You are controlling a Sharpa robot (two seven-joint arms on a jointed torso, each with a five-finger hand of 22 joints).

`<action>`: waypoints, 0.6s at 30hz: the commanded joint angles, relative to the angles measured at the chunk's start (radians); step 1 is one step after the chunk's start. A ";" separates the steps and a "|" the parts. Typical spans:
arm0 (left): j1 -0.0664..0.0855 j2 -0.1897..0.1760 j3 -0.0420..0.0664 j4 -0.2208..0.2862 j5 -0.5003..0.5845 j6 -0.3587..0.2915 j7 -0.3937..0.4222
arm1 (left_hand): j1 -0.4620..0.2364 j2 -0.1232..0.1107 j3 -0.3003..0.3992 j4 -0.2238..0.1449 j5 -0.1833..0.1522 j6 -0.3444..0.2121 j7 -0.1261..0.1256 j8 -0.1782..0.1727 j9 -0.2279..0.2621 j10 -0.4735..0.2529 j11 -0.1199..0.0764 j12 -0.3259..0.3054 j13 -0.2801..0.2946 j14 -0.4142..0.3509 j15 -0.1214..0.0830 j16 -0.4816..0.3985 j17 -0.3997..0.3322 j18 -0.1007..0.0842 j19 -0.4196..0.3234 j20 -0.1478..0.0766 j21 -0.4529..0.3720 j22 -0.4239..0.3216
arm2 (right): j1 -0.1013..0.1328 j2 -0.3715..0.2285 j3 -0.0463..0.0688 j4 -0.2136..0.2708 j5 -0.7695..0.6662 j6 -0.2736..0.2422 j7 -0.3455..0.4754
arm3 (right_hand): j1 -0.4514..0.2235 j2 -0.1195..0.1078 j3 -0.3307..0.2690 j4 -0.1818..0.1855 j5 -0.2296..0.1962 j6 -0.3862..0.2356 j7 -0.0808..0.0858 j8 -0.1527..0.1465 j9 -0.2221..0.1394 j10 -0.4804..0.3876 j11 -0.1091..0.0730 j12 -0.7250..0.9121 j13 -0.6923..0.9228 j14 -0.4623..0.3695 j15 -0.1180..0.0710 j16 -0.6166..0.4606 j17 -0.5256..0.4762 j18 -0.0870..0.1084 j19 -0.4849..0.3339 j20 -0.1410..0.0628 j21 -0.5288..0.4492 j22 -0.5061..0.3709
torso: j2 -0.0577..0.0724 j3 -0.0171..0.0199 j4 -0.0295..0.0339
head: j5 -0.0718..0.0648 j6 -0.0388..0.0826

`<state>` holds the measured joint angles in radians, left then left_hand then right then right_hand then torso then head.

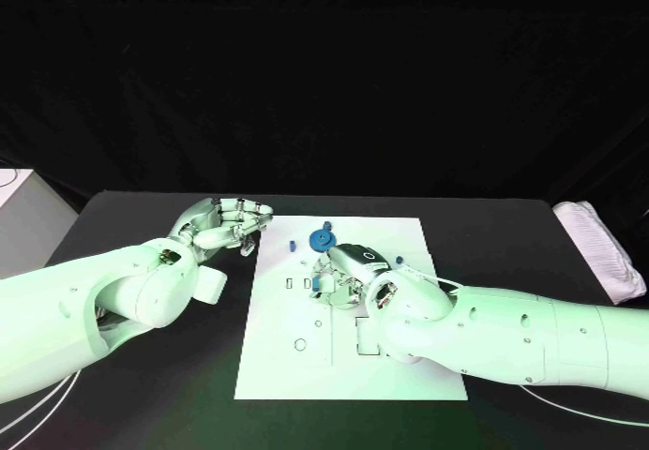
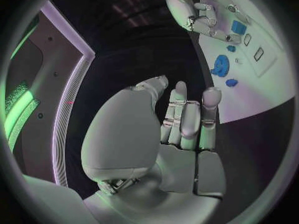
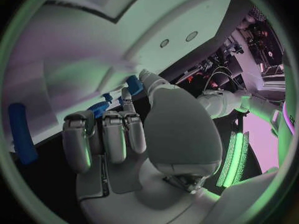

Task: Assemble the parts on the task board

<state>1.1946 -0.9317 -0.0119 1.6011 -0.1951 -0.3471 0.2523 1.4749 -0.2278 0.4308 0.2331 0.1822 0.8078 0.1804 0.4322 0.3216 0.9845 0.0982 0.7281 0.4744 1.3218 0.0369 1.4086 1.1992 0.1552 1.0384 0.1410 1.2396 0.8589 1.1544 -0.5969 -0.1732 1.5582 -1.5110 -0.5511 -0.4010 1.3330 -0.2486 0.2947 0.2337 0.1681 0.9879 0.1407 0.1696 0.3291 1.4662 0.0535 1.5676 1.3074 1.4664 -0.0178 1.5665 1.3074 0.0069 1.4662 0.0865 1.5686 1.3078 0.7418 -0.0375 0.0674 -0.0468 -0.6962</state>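
Note:
The white task board (image 1: 406, 234) lies in the middle of the black table. A round blue part (image 1: 322, 239) stands near its far edge, with a small blue part (image 1: 293, 246) just left of it. My right hand (image 1: 346, 274) is low over the board's middle, fingers curled, and pinches a small blue part (image 3: 134, 84) between thumb and fingertip. The round blue part (image 3: 96, 107) sits just beyond it, and a long blue part (image 3: 22, 134) lies further off. My left hand (image 1: 223, 225) hovers off the board's far left corner, holding nothing, its fingers (image 2: 181, 114) loosely bent.
A white padded object (image 1: 597, 248) lies at the table's right edge, and a white box (image 1: 21, 220) stands off the left edge. The board has several empty cut-outs (image 1: 363, 337) near its front. Pale cables (image 1: 40, 412) trail by the near left corner.

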 commanded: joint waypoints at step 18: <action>0.001 0.014 0.001 -0.021 -0.237 0.088 -0.234 | -0.152 0.016 -0.067 0.056 0.001 0.048 -0.030 0.078 0.026 0.043 -0.027 0.228 0.104 0.205 -0.022 0.136 0.289 -0.064 0.236 -0.020 0.170 0.293 | 0.024 -0.108 0.012 0.095 0.147 -0.179 0.177 | 0.024 0.029 -0.198 0.057 -0.059 -0.043 0.017 -0.034 -0.036 0.076 0.022 -0.040 0.238 0.104 0.023 0.004 0.263 -0.007 0.105 0.023 0.002 0.263 | -0.006 0.0032 -0.0069 | 0.003 0.001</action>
<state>1.1945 -0.9230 -0.0118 1.5817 -0.3040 -0.3280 0.1494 1.3313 -0.2109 0.3669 0.2890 0.1822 0.8512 0.1516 0.5063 0.3451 1.0215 0.0727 0.9502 0.5759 1.4648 0.0211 1.5433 1.3082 0.1070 1.2693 0.1217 1.4072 1.1473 1.1705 -0.6964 -0.1640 1.6467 -1.4791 -0.6415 -0.3450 1.3534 -0.2230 0.0922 0.2908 0.1034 0.9388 0.1577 0.1385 0.2936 1.4678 0.0696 1.5272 1.3081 1.4664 -0.0037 1.5665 1.3074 0.0068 1.4662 0.1042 1.5686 1.3076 0.7391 -0.0352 0.0640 -0.0445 -0.6942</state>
